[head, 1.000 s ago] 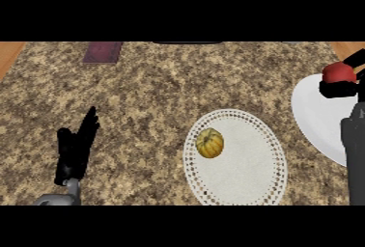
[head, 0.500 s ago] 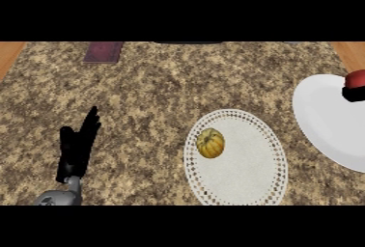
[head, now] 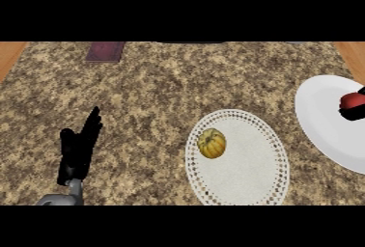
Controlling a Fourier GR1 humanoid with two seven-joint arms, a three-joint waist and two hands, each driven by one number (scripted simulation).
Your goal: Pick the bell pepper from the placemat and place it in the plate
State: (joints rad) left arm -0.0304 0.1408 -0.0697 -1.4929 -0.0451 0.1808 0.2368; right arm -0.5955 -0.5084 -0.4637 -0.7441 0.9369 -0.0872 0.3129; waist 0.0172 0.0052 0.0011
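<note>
Most of the job is looking done: the red bell pepper (head: 351,101) is sitting over the white plate (head: 324,120), gripped by the right hand (head: 354,114) just beneath it, release pending, while the left hand (head: 77,149) is resting open far off.

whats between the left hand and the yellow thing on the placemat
In the head view, only bare speckled counter and the lacy rim of the white placemat lie between the left hand and the yellow vegetable.
</note>
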